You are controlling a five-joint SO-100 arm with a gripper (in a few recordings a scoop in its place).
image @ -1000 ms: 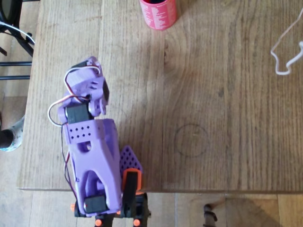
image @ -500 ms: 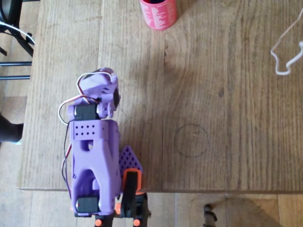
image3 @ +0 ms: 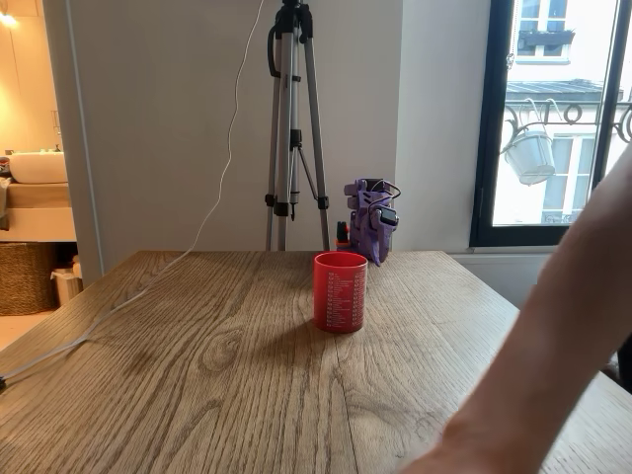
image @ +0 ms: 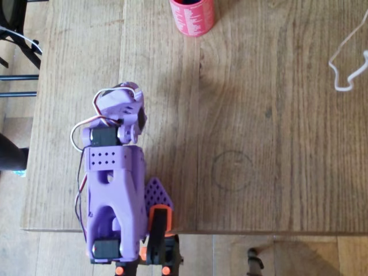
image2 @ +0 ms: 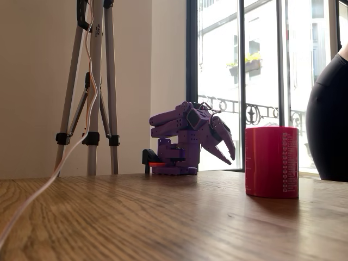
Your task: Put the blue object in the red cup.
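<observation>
1. On the table [image: 276,144], the red cup [image: 192,17] stands upright near the middle, well apart from the folded arm.
2. The end effector [image2: 227,152] hangs slightly open, holding nothing.
3. Can't spot the blue object anywhere, so the task looks either done or unstarted.

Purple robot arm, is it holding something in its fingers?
No. In a fixed view, the purple arm's gripper hangs folded near its base with fingers parted and nothing between them; the red cylindrical cup stands apart.
</observation>
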